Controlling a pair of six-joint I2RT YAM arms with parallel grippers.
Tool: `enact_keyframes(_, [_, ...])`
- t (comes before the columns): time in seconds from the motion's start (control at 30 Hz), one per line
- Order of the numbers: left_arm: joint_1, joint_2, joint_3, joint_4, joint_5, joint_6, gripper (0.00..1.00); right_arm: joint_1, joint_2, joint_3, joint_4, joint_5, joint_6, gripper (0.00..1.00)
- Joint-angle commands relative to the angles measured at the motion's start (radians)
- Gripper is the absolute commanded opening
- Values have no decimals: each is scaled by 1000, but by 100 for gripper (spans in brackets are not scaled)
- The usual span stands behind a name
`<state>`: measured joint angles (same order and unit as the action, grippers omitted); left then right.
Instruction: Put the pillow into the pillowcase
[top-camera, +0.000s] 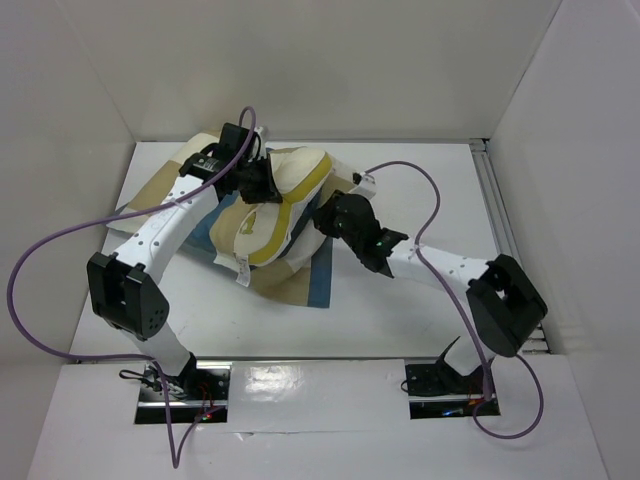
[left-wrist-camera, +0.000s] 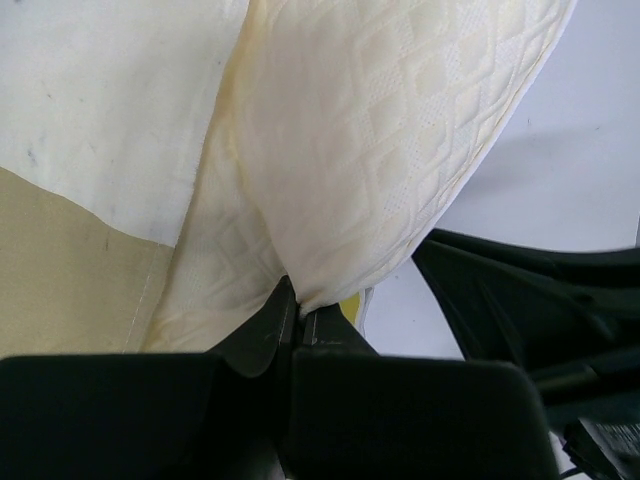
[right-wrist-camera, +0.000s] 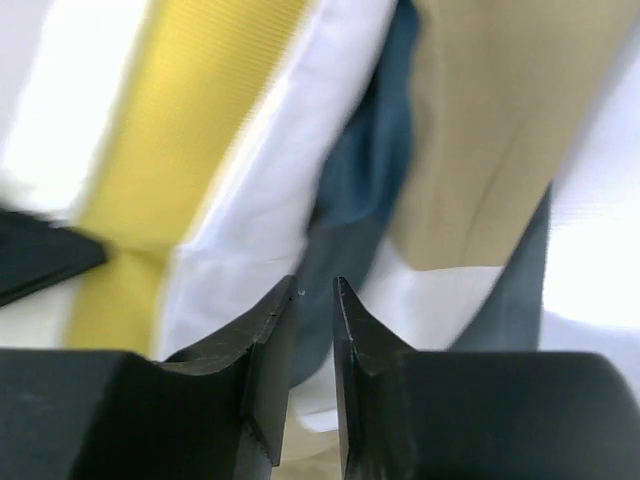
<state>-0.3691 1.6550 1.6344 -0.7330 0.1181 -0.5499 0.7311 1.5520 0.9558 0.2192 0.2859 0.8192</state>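
Pillow (top-camera: 300, 170) lay bunched on top of the pillowcase (top-camera: 305, 287), toward 11 o'clock from the table (top-camera: 420, 300) centre in the top view. Checked cloth showed past it at 6 and 9 o'clock. Left gripper (left-wrist-camera: 297, 300) was clamped tight on a pinch of the pillow's quilted cream cover, near its 11 o'clock part. Right gripper (right-wrist-camera: 316, 290) sat at the pillow's 3 o'clock edge, jaws a narrow slot apart, a blue pillowcase fold in the slot (truly pinched or not, could not tell). Yellow piping ran near that fold.
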Motion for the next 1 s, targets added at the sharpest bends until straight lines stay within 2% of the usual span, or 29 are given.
enact_keyframes(0.0, [12, -47, 45, 37, 5, 5, 0, 34, -61, -12, -1, 160, 37, 27])
enact_keyframes(0.13, [12, -47, 45, 37, 5, 5, 0, 34, 25, 38, -12, 93, 28, 34])
enact_keyframes(0.27, [12, -57, 45, 37, 14, 5, 0, -5, 126, 103, 5, -7, 44, 52])
enact_keyframes(0.3, [12, -57, 45, 37, 14, 5, 0, -16, 135, 103, 26, -25, 54, 61])
enact_keyframes(0.33, [12, -57, 45, 37, 14, 5, 0, -34, 135, 94, 45, -51, 72, 64])
enact_keyframes(0.77, [12, -66, 45, 27, 14, 5, 0, -111, 243, 60, 267, -252, 138, 66])
enact_keyframes(0.97, [12, -66, 45, 27, 14, 5, 0, -111, 353, 135, 312, -295, 172, 66])
